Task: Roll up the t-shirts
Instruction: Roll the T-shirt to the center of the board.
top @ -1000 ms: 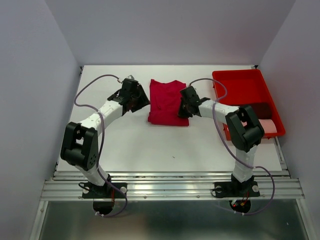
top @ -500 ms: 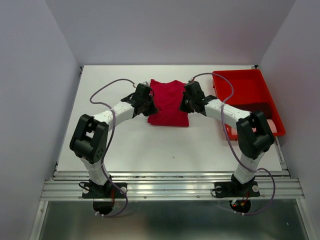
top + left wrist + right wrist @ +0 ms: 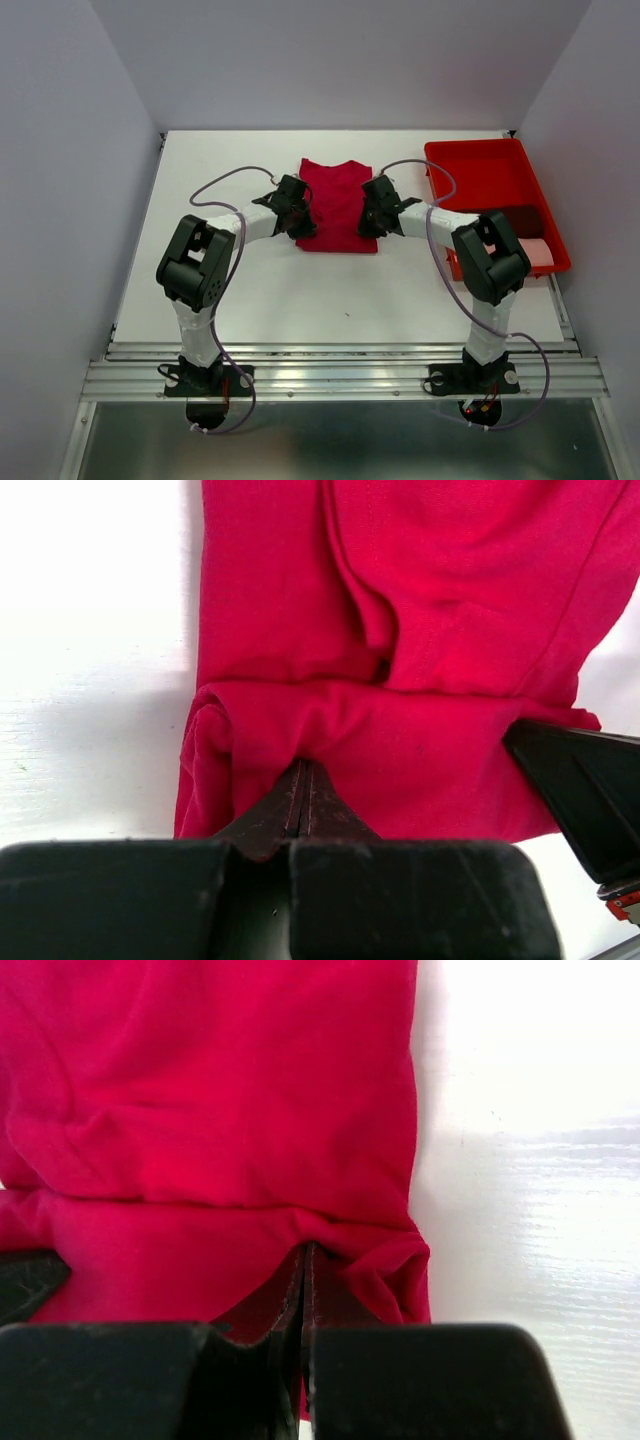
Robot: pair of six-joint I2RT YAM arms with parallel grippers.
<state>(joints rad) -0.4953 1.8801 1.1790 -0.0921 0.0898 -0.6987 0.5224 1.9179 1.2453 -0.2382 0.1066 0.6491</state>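
- Swung in from frame left since a second ago: left gripper (image 3: 296, 212), at crimson t-shirt (image 3: 338, 195), centre of top view; right gripper (image 3: 372, 218) opposite.
- Left wrist: clamped tight on turned-over hem, lower centre.
- Right wrist: likewise pinching hem.
- Risk: uneven pull, likely skewing roll.

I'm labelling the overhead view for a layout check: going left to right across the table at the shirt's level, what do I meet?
left hand → crimson t-shirt → right hand → red tray
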